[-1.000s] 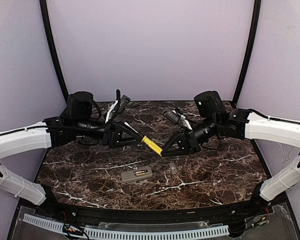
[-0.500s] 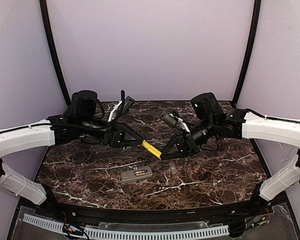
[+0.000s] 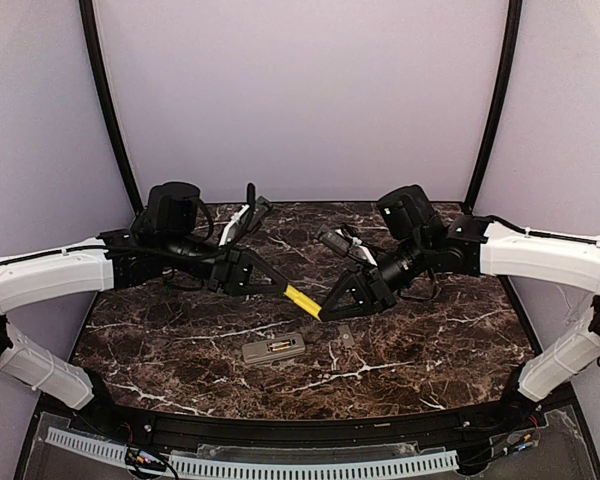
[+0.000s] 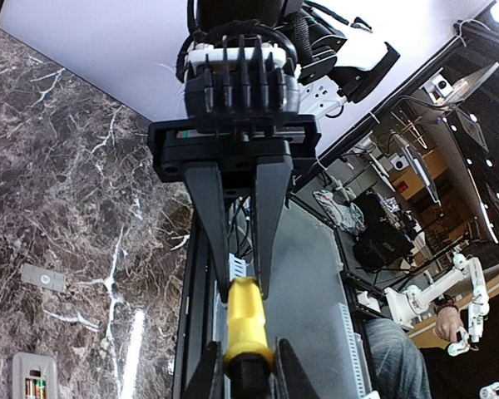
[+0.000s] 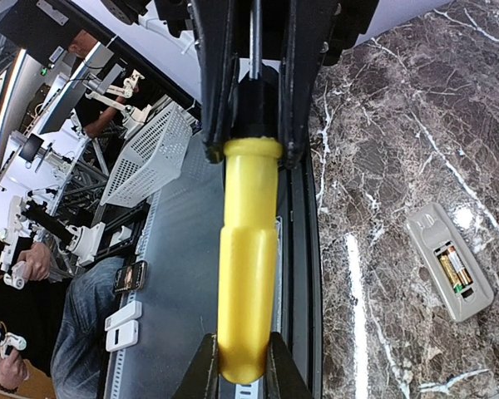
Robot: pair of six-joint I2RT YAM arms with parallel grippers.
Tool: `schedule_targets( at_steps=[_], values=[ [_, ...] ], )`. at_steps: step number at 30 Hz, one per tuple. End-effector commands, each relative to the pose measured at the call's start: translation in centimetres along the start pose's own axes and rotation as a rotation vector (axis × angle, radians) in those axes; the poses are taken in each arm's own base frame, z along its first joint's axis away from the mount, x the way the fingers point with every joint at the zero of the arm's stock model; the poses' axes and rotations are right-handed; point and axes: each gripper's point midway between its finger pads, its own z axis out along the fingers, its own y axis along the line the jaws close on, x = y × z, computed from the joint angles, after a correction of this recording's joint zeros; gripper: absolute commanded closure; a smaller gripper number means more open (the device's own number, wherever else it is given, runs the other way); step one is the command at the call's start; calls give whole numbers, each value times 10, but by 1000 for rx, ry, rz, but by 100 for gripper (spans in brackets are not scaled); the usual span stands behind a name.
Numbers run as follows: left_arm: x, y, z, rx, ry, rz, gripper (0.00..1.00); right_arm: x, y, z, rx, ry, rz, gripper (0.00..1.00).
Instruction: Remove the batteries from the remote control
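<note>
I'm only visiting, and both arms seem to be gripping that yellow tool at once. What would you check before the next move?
1. Left gripper shut on the black collar of the screwdriver: ok.
2. Right gripper shut on the end of the yellow handle: ok.
3. Screwdriver held in the air, off the table: ok.
4. Remote control lying flat with its bay facing up: ok.
5. Batteries visible in the open bay: ok.
6. Cover off and lying apart from the remote control: ok.
</note>
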Motion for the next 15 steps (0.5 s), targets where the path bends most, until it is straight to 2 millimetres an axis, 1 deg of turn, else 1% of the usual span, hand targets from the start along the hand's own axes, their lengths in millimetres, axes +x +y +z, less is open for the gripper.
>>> schedule_targets(
  at_steps=[1, 5, 6, 8, 9, 10, 12, 15],
  values=[
    [-4, -4, -1, 0, -8, 15, 99, -10, 5, 3, -5, -7, -39, 100],
    [-3, -4, -4, -12, -26, 11, 100, -14, 0, 2, 40, -20, -44, 100],
    [-2, -2, -4, -23, -33, 10, 100, -15, -2, 2, 53, -24, -43, 94],
    [-1, 0, -7, -42, -47, 7, 100, -16, -5, 0, 79, -35, -46, 75],
    [1, 0, -8, -48, -51, 8, 100, -17, -6, 0, 92, -42, -51, 61],
    [0, 1, -9, -59, -60, 10, 100, -18, -7, -1, 106, -50, -54, 45],
    [1, 3, -10, -73, -71, 9, 100, -21, -12, -3, 143, -66, -57, 32],
    [1, 5, -11, -83, -86, 7, 100, -30, -18, -8, 193, -109, -68, 22]
  ],
)
